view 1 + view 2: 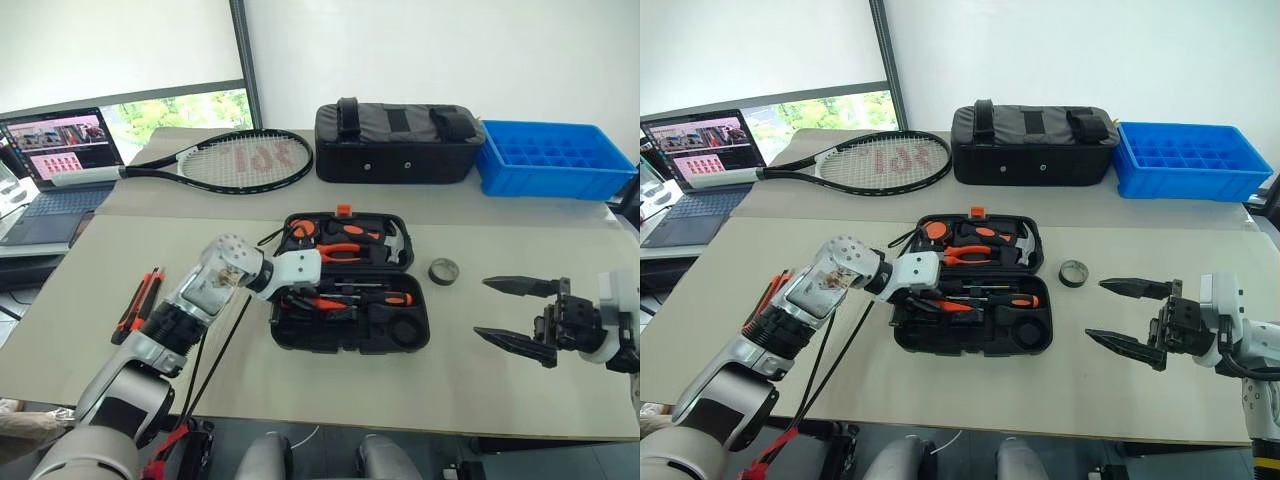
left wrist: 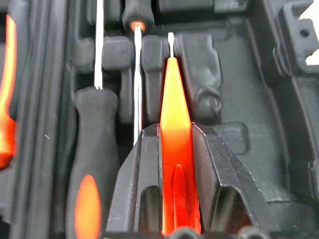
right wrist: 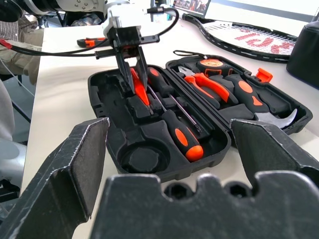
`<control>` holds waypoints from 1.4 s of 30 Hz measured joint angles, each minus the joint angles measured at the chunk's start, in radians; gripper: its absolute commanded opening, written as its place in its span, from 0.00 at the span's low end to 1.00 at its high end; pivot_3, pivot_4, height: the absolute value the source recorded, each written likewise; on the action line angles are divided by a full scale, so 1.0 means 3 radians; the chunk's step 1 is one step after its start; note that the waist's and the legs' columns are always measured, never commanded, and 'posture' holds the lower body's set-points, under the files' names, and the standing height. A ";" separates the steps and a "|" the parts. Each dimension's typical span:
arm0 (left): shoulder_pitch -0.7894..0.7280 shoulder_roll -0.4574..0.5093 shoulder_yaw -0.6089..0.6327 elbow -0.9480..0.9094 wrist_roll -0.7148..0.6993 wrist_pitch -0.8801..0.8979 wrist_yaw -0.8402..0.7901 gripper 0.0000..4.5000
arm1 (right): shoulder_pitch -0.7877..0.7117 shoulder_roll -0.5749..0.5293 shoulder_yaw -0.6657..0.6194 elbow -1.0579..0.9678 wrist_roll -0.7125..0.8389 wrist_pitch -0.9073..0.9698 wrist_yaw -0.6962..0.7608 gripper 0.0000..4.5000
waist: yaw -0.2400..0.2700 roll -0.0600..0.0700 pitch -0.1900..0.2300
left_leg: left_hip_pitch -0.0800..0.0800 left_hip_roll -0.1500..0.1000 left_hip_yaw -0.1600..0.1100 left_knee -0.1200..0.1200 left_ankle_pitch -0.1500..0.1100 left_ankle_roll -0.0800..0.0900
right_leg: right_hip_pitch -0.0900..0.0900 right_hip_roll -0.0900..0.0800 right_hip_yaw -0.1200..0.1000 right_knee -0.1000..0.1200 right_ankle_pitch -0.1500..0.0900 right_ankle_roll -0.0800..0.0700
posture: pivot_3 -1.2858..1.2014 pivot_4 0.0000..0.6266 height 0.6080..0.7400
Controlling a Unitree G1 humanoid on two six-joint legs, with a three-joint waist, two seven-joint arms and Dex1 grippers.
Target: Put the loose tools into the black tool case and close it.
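Near the middle of the pale, matte table (image 1: 480, 390) lies the black tool case (image 1: 350, 282), a hard-plastic clamshell with rounded corners, spread open flat; its orange latch (image 1: 344, 210) sits on the far edge. Moulded slots line both halves. Far half: orange-handled pliers (image 1: 345, 252) and a hammer head (image 1: 396, 245) of bright metal. Near half: a screwdriver (image 3: 180, 133) with a black grip and orange oval insets, a thin steel shaft beside it, and a round empty recess (image 3: 142, 158) at the right end.

My left gripper (image 3: 131, 74) reaches down into the near half of the case, its two black fingers clamped on a small orange pointed piece (image 2: 175, 149), a smooth, glossy tapered wedge ending in a short metal tip; the tip points into a slot among the black ridges.

My right gripper (image 1: 515, 313) hangs over the table to the right of the case, its ribbed, tapering black fingers spread wide apart with nothing between them.

Just right of the case rests a small dark tape roll (image 1: 444, 270), a flat ring. At the left edge of the table lies an orange-and-black utility knife (image 1: 138, 305), long and narrow.

Farther back: a tennis racket (image 1: 235, 160) with a black oval frame, a black fabric bag (image 1: 398, 140) with straps, and a blue plastic crate (image 1: 555, 158) with a gridded floor.
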 measured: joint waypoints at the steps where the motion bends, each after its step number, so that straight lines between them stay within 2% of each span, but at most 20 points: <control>1: -0.0007 -0.0003 -0.0009 -0.0003 0.0007 0.0020 0.0000 0.09 | 0.0001 0.0000 0.0000 0.0000 0.0000 0.0000 -0.0001 1.00 | 0.0000 0.0000 0.0000 | 0.0000 0.0000 0.0000 0.0000 0.0000 0.0000 | 0.0001 0.0000 0.0000 0.0000 0.0000 0.0000 | 0.52 0.24 0.75; 13: -0.0032 -0.0154 -0.0009 0.0134 0.0060 0.0021 0.0024 0.09 | 0.0012 -0.0001 -0.0002 -0.0010 0.0000 0.0001 -0.0009 1.00 | 0.0023 0.0006 -0.0004 | 0.0000 -0.0003 -0.0001 0.0006 0.0000 0.0000 | 0.0006 -0.0001 0.0002 0.0000 -0.0001 0.0002 | 0.52 0.24 0.75; 14: -0.0022 -0.0157 0.0008 0.0139 0.0058 0.0015 0.0026 0.20 | 0.0015 -0.0001 -0.0003 -0.0013 0.0000 0.0001 -0.0010 1.00 | 0.0023 0.0007 -0.0005 | 0.0000 -0.0003 -0.0001 0.0006 0.0000 0.0000 | 0.0006 -0.0001 0.0002 0.0000 -0.0001 0.0002 | 0.52 0.24 0.75; 19: 0.0056 -0.0185 0.0073 0.0171 0.0023 -0.0073 0.0061 0.57 | 0.0016 -0.0001 -0.0004 -0.0019 -0.0001 0.0001 -0.0012 1.00 | 0.0025 0.0011 -0.0007 | 0.0003 -0.0003 -0.0001 0.0009 0.0000 0.0000 | 0.0008 -0.0001 0.0002 0.0004 -0.0001 0.0002 | 0.52 0.24 0.75; 27: 0.0155 -0.0162 0.0277 0.0007 -0.0192 0.0071 0.0147 0.57 | 0.0011 -0.0002 -0.0003 -0.0018 -0.0002 0.0001 -0.0012 1.00 | 0.0015 0.0009 -0.0006 | -0.0004 -0.0003 -0.0002 0.0011 0.0001 0.0002 | 0.0001 0.0000 0.0003 0.0008 -0.0005 0.0013 | 0.52 0.24 0.75; 34: 0.0148 0.0040 0.0704 -0.0593 -0.0673 0.0448 0.0082 0.57 | 0.0003 -0.0001 -0.0002 -0.0012 -0.0003 0.0000 -0.0012 1.00 | 0.0006 0.0010 -0.0006 | -0.0004 -0.0002 -0.0003 0.0008 0.0001 0.0003 | 0.0000 0.0000 0.0003 0.0006 -0.0003 0.0010 | 0.52 0.24 0.75; 39: 0.0163 0.0060 0.1058 -0.0668 -0.0939 0.0431 0.0210 0.57 | -0.0035 0.0002 0.0011 0.0008 -0.0007 0.0000 -0.0011 1.00 | 0.0005 0.0010 -0.0006 | -0.0004 -0.0002 -0.0003 0.0009 0.0001 0.0003 | 0.0001 -0.0001 0.0003 0.0006 -0.0004 0.0010 | 0.52 0.24 0.75; 42: 0.0296 0.0032 0.1120 -0.0606 -0.0971 0.0257 0.0291 0.41 | -0.0089 0.0024 0.0029 0.0008 -0.0009 -0.0004 -0.0012 1.00 | 0.0002 0.0011 -0.0007 | -0.0002 -0.0002 -0.0003 0.0008 0.0001 0.0003 | 0.0001 -0.0001 0.0003 0.0006 -0.0003 0.0009 | 0.52 0.24 0.75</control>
